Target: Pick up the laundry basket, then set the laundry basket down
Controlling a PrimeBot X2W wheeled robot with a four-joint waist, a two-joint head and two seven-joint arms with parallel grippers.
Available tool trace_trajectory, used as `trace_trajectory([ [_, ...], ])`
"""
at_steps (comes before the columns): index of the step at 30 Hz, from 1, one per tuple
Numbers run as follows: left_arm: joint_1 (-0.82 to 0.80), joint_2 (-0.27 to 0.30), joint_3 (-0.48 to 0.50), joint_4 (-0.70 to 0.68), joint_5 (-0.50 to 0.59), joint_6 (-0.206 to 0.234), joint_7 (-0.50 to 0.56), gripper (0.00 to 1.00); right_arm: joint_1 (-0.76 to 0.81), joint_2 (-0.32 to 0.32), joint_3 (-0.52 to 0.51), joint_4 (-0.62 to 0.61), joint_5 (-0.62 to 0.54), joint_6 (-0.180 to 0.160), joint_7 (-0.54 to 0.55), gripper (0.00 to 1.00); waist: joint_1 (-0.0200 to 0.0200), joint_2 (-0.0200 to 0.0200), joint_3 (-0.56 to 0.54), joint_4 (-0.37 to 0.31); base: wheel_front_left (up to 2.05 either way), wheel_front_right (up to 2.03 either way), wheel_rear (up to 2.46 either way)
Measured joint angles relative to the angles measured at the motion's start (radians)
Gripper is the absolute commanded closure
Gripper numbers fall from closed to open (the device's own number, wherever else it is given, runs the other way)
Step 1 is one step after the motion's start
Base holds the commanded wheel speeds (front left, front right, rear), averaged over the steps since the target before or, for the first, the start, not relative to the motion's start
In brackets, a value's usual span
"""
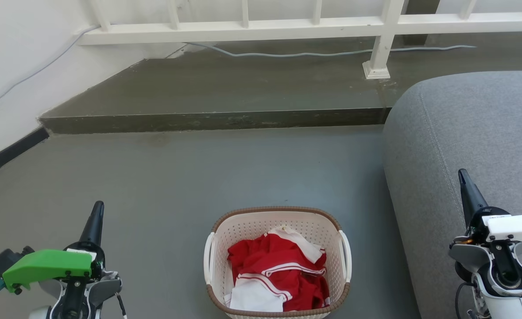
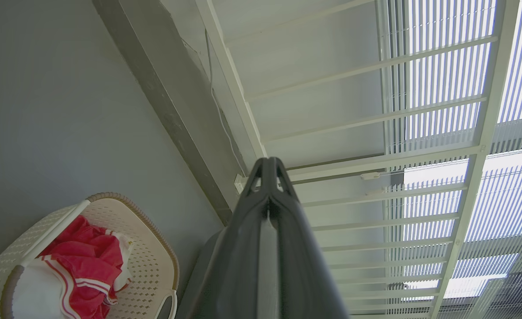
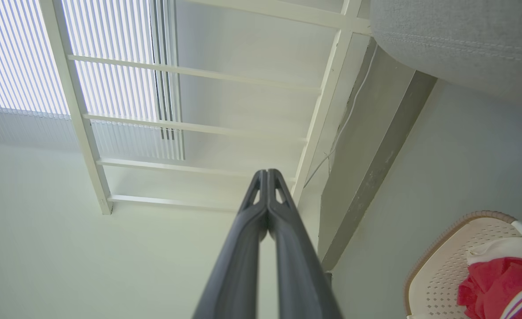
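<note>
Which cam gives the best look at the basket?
Head view: the basket shows nearly whole from above, rim, both handles and the clothes inside. Left wrist view catches most of it, tilted, at the lower left corner. Right wrist view catches one end at the lower right.

My left pincer [image 1: 97, 212] is dark and tapered, capped by a bright green cover [image 1: 48, 263]. My right pincer [image 1: 464, 179] has a white cover [image 1: 515, 223], grey housing [image 1: 463, 255] and a thin black cable [image 1: 457, 301].

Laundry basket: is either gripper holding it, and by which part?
Nothing is held. The left gripper and right gripper are shut on nothing, either side of the laundry basket, clear of its handles.
</note>
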Motion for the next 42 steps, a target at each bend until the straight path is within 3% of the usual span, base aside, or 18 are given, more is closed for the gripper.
trace_trajectory([
  [16,0.014,-0.001,0.046,-0.005,-0.167,-0.012,0.049,1.0,0.004,0.021,-0.046,-0.007,0.167,0.01,0.044,1.0,0.0,0.0,-0.005,0.011,0.0,0.0,0.0],
  [42,0.014,-0.001,0.047,-0.007,-0.168,-0.012,0.049,1.0,0.005,0.021,-0.046,-0.008,0.168,0.014,0.044,1.0,0.0,0.0,-0.005,0.011,0.0,0.0,0.0],
])
